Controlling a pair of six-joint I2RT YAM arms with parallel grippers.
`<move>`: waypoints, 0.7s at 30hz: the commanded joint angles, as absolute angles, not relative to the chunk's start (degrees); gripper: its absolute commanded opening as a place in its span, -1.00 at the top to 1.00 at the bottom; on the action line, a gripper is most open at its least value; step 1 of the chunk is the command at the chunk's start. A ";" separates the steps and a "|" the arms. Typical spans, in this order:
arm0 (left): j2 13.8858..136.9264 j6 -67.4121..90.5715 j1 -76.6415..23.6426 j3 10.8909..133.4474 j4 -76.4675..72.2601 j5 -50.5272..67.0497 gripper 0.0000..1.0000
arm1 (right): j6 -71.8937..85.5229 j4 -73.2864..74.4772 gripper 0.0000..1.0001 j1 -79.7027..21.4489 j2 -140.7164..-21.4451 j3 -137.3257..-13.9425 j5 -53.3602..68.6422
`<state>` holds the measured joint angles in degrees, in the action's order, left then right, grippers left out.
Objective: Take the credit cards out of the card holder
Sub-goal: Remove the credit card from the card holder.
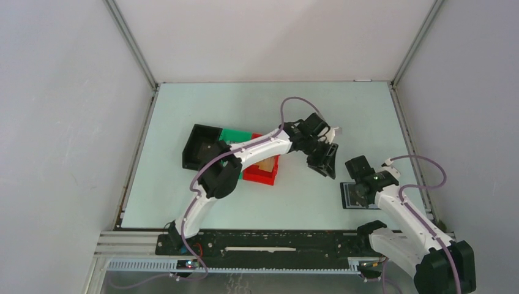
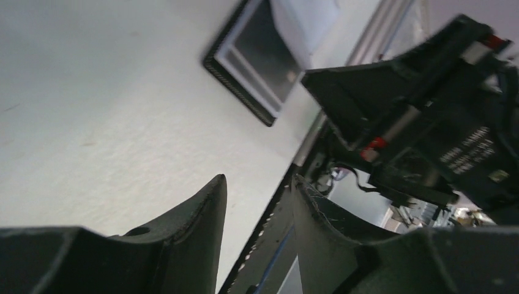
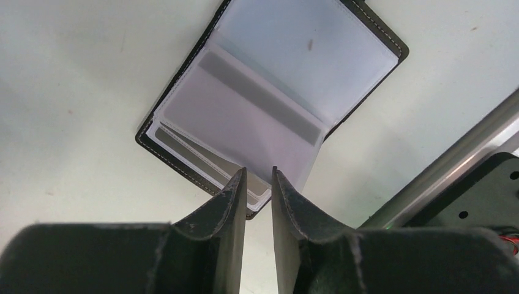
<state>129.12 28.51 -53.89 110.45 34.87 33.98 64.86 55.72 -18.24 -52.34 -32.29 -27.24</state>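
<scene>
The card holder (image 3: 343, 37) lies open and flat on the surface (image 1: 269, 104), with the credit cards (image 3: 245, 116) in their clear sleeves and slots; none is out. The right end effector (image 3: 258, 174) sits at the holder's near edge, its 2 fingers drawn to a narrow slit. The gap shows only card and surface behind it, so it seems to grip nothing. The left end effector (image 1: 324, 162) hangs to the left of the holder and beyond it, well apart, with its fingers parted and nothing between them.

The main risk, as I judge it, is the holder itself. It is light and nothing pins it, so a pull on 1 card could drag or lift the whole wallet rather than slide the card free. The slit is also narrow, and the cards lie flat and stacked. The fingers may skid over the shiny top face, pinch a sleeve instead of a card, or catch 2 cards together. The rail just off the holder's near edge leaves little room if it gets pushed.
</scene>
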 commanded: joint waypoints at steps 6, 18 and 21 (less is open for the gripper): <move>135.10 34.98 -58.54 115.87 26.61 41.83 0.02 | 66.67 58.11 0.40 -14.33 -51.50 -32.95 -29.60; 136.67 53.61 -59.06 107.24 1.34 43.90 0.03 | 67.46 58.78 0.39 -14.24 -49.79 -32.96 -30.31; 137.06 60.14 -59.02 104.22 -7.76 42.98 0.04 | 67.29 58.68 0.38 -14.24 -49.75 -32.96 -30.26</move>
<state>137.64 49.39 -59.22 107.70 8.23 42.33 65.56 57.87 -14.63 -50.22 -32.29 -27.97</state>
